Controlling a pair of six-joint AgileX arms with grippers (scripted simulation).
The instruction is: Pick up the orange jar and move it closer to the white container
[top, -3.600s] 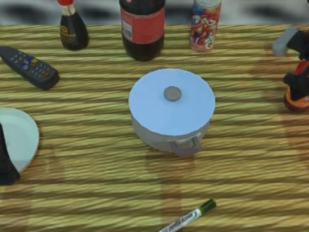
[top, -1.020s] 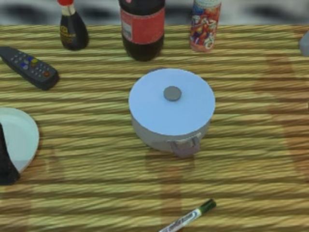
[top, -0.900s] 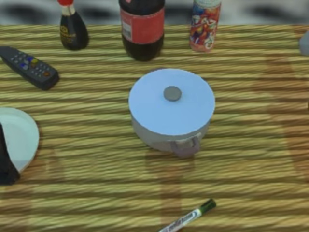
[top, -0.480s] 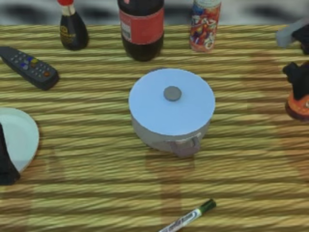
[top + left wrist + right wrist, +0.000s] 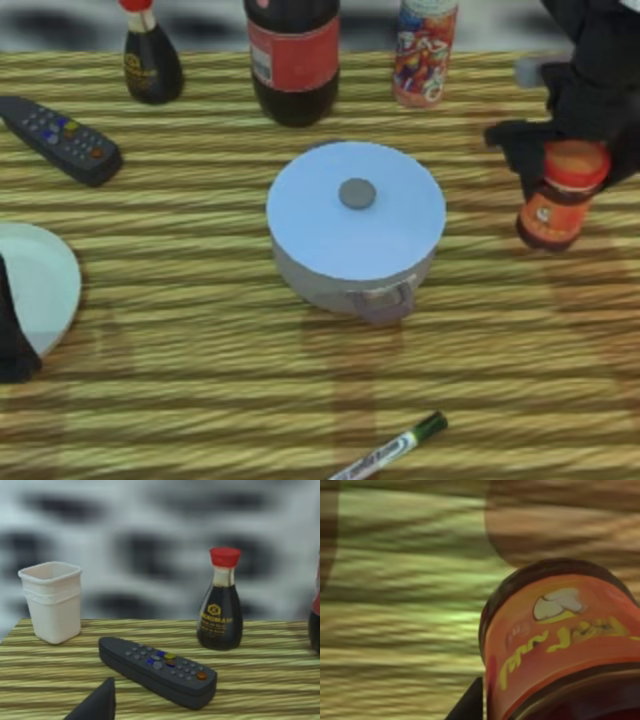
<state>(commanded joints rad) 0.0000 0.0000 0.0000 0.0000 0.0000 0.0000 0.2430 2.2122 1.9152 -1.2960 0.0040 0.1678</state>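
The orange jar (image 5: 552,205), dark brown with a red-orange lid and orange label, hangs tilted above the table at the right, held by my right gripper (image 5: 565,160), which is shut on it near the lid. In the right wrist view the jar (image 5: 560,635) fills the near corner beside one dark finger (image 5: 470,702). The white container (image 5: 355,225), a round pale pot with a flat lid and grey knob, stands mid-table, a short gap to the jar's left. My left gripper (image 5: 12,340) is parked at the left edge.
Along the back stand a soy-sauce bottle (image 5: 150,60), a cola bottle (image 5: 295,60) and a spray can (image 5: 425,50). A remote (image 5: 60,138) and white plate (image 5: 45,285) lie at the left, a marker (image 5: 390,450) at the front. A white cup (image 5: 51,601) shows in the left wrist view.
My right gripper has carried the jar leftward from the table's right edge to a spot beside the pot. The left arm and everything else have stayed put.
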